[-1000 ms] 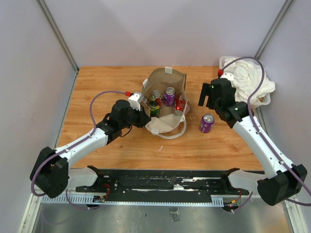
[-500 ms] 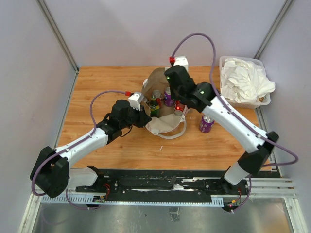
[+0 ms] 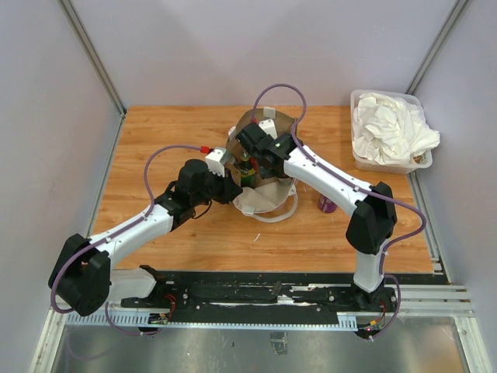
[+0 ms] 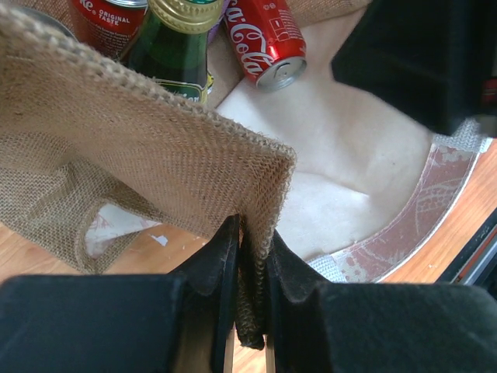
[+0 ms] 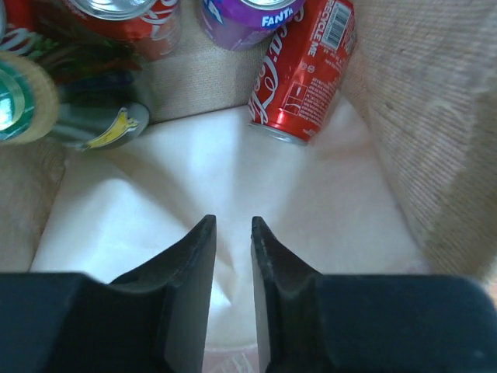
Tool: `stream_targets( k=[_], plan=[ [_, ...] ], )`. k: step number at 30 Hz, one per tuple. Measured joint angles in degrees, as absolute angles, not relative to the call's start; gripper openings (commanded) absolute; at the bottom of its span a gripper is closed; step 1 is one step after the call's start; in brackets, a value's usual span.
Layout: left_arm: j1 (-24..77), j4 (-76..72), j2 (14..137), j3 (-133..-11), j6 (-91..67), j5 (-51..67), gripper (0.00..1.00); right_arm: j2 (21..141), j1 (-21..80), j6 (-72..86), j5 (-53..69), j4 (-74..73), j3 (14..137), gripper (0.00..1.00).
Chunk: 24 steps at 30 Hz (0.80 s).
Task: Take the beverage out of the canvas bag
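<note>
Centrally on the wooden worktop (image 3: 171, 132) stands the canvas bag (image 3: 260, 200), its mouth open to the overhead camera, and both arms meet at it. The left gripper (image 4: 252, 231) sits at the bag's 8 o'clock edge, its jaws pinched tight on the coarse woven wall, with the fabric rim standing up between them. The right gripper (image 5: 231, 227) reaches in from 4 o'clock and points down into the bag; its jaws are drawn close with only a thin slit between them, and nothing sits in that slit. Below them lies the white lining (image 5: 217, 171) of the bag floor. In the right wrist view a red cola can (image 5: 303, 74) lies tilted at 1 o'clock from the jaws, against the tan side wall, and a purple Fanta can (image 5: 248, 14) stands at 12 o'clock just beside it. A second red can (image 5: 128, 19) is at 11 o'clock, and a green bottle (image 5: 78, 109) with a gold cap is at 10 o'clock. Whether the jaws touch the lining cannot be told. Outside the bag, at its 4 o'clock, another purple can (image 3: 326, 204) stands on the worktop, partly hidden behind the right arm. A clear plastic bin (image 3: 380, 165) heaped with white cloth (image 3: 388, 128) sits at the worktop's 2 o'clock corner, well apart from the bag.
</note>
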<state>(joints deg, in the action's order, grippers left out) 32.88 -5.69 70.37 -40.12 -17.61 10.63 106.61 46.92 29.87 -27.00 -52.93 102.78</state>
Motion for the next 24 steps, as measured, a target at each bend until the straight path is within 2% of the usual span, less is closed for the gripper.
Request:
stream_targets(
  k=[5,8,15,24],
  plan=[
    [32.86,-6.39,71.07,-40.14,-17.54,11.22,0.01,111.11,45.82,33.1,-26.98,-53.19,102.45,0.66],
    [32.88,-6.83,71.5,-40.14,-17.19,11.62,0.01,112.77,44.82,34.7,-27.0,-52.8,101.95,0.77],
    [32.86,-7.6,72.2,-40.14,-16.86,12.16,0.0,115.83,41.36,37.54,-27.07,-50.72,101.3,0.91],
    [32.88,-8.23,73.52,-40.42,-16.75,13.19,0.0,117.8,38.28,39.31,-27.42,-47.81,100.62,0.97]
  ],
)
